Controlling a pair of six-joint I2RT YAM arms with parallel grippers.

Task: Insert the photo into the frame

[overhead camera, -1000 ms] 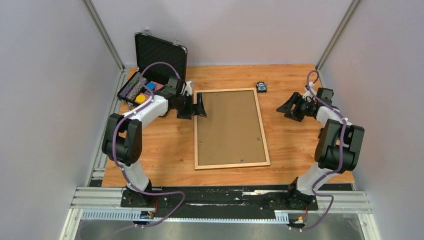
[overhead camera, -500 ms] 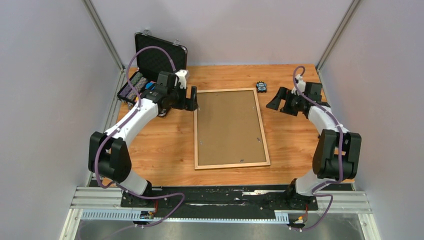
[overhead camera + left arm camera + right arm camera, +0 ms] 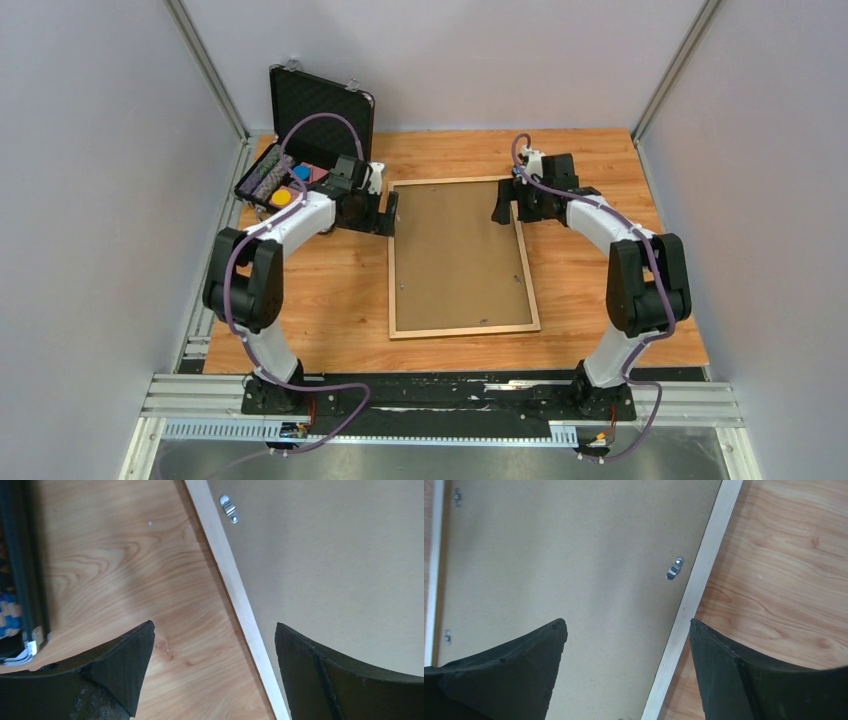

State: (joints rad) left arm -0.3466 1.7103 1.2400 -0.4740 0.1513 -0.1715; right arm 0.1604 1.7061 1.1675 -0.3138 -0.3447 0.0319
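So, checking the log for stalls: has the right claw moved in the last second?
Yes. The right claw went left, from beside the frame to over its right edge.

Top cam overhead; wrist cams close, facing down; share frame point(image 3: 465, 330)

The wooden table point(image 3: 330, 300) carries the frame point(image 3: 463, 328), seemingly face down, and an open black case point(image 3: 320, 105).

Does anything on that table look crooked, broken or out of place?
Nothing is broken or spilled. The frame lies back-up, slightly crooked to the table edge, backing board in place, and no photo shows anywhere. The left gripper and right gripper, both open, straddle its long sides.
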